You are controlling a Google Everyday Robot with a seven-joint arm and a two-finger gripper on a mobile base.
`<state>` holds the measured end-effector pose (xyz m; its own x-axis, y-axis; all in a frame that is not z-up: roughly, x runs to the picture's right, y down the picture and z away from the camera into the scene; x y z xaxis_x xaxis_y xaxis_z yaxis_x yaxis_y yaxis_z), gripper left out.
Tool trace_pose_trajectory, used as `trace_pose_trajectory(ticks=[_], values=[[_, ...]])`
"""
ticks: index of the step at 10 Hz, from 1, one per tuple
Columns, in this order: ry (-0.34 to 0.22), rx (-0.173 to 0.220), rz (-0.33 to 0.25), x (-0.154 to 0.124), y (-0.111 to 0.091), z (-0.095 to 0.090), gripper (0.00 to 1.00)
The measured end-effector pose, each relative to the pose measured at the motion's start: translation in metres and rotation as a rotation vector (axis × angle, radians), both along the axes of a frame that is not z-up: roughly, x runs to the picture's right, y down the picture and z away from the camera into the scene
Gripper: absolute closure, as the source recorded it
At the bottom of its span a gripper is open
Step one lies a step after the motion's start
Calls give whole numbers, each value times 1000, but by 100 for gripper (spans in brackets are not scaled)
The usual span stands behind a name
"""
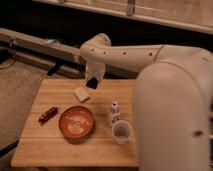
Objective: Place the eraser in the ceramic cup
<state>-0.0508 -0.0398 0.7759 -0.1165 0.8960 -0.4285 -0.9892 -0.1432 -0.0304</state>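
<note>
Gripping eraser (91, 83), gripper (93, 79) near beige block (81, 94); bottle (114, 111) beside cup (121, 132).

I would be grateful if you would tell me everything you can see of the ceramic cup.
The ceramic cup is small, round, handleless, pale greyish-white, slightly wider at the rim. It stands upright, mouth up, on the wooden table near the front edge, right of the orange bowl and close in front of the slim white bottle; whether they touch is unclear. The tool, shut on the eraser, hangs far behind it, above the table's back edge.
</note>
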Motion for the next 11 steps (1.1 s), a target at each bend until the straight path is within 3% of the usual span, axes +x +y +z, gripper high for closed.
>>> trace_pose_trajectory(ticks=[3, 5, 8, 11], values=[[-37, 54, -13, -6, 27, -57, 100], [-42, 65, -20, -3, 42, -81, 100], [-22, 62, -6, 12, 58, -100, 100], [30, 32, 34, 43, 78, -114, 100]])
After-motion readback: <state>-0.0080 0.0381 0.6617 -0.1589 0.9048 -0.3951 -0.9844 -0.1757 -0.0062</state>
